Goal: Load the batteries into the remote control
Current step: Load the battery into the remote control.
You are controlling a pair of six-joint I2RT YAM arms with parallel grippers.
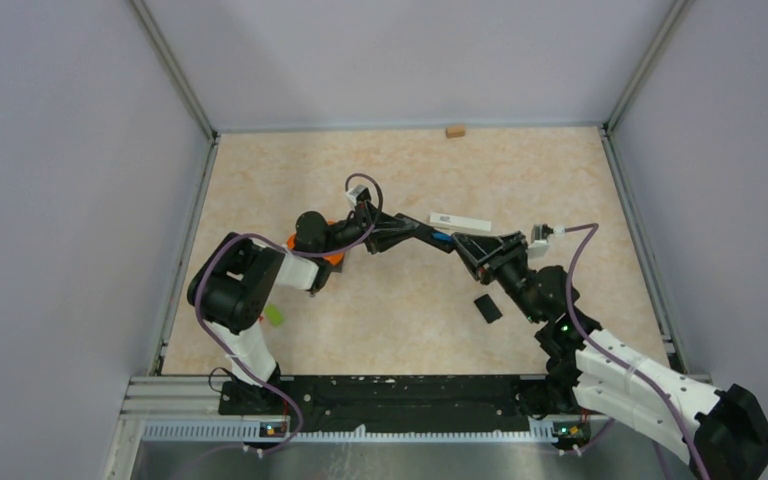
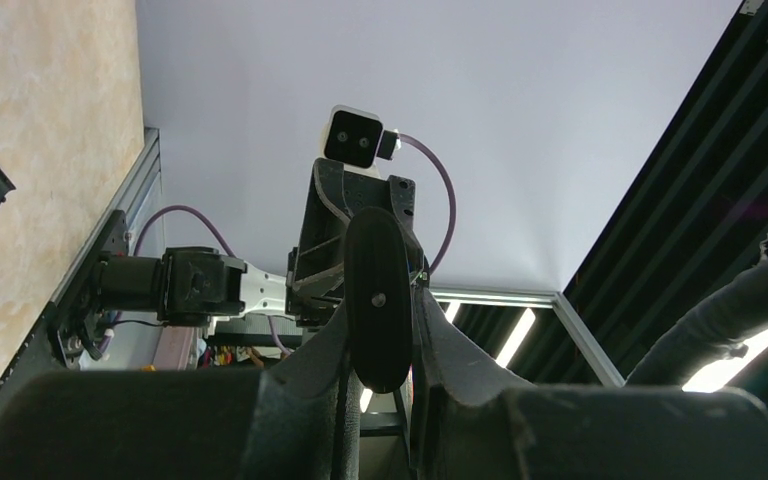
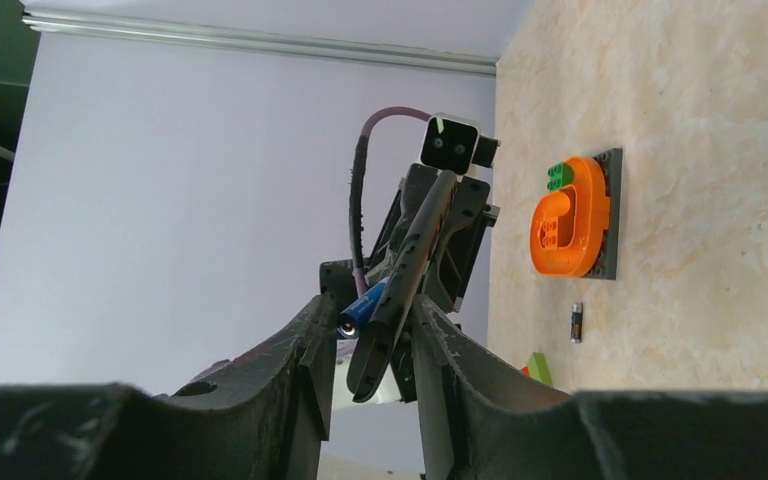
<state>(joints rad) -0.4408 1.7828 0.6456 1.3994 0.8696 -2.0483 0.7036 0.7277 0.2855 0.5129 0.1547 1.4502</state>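
The left end effector is clamping the dark remote control above the mid-desk. The right end effector is narrowly pinching the blue battery against it, their long axes parallel, running left to right.

Left arm, right arm: same build, with bulky black rounded joint housings and white shell links between them. A purple cable loops loosely along each arm. Each wrist has a small white box camera with two dark lenses. A green indicator light glows on the right arm's black joint.
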